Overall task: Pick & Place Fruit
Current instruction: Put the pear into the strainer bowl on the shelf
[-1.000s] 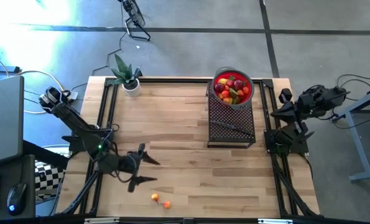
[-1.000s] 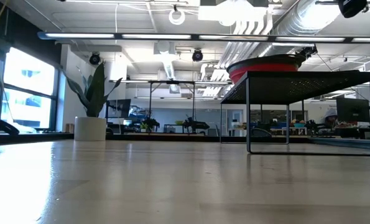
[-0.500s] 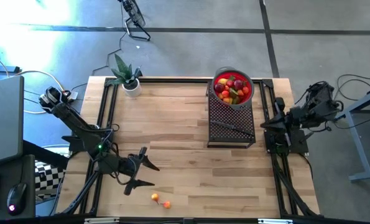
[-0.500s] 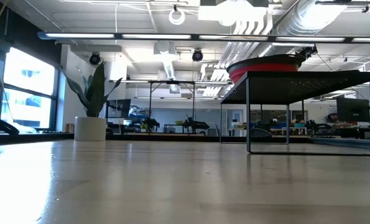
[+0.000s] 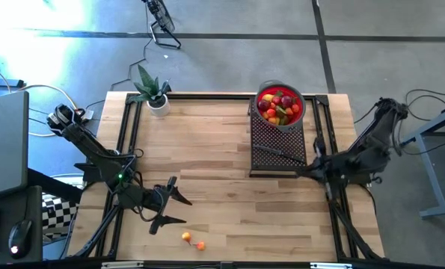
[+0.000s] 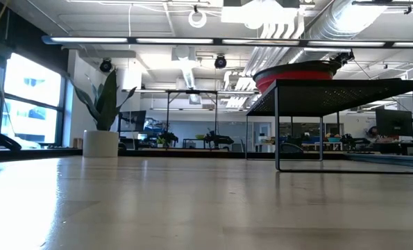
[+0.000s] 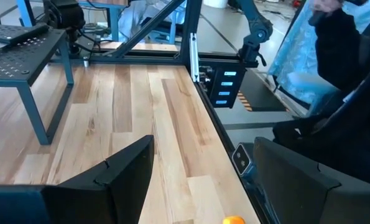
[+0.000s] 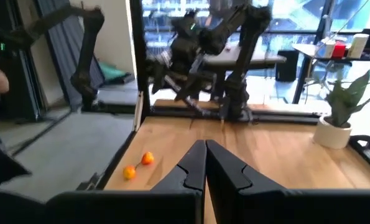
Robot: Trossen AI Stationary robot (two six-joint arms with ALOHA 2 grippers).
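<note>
Two small orange fruits (image 5: 186,237) (image 5: 200,245) lie on the wooden table near its front edge; the right wrist view shows them as fruits (image 8: 147,158) (image 8: 129,172). More fruit (image 5: 279,105) fills a red bowl (image 5: 300,112) on a black mesh rack (image 5: 277,142) at the back right. My left gripper (image 5: 186,210) hangs open just behind and slightly left of the two fruits. My right gripper (image 5: 298,171) is shut and empty beside the rack's near right corner, pointing toward the table's left.
A potted plant (image 5: 153,96) stands at the back left corner. A dark knife (image 5: 279,153) lies on the rack's near half. Black rails (image 5: 129,149) run along both table sides. The wood between the rack and my left gripper is bare.
My right gripper has moved from above the table's right rail toward the front and left, staying shut, and now reaches over the table by the rack's near corner. My left gripper has turned slightly toward the near edge, staying open. The fruits have not moved.
</note>
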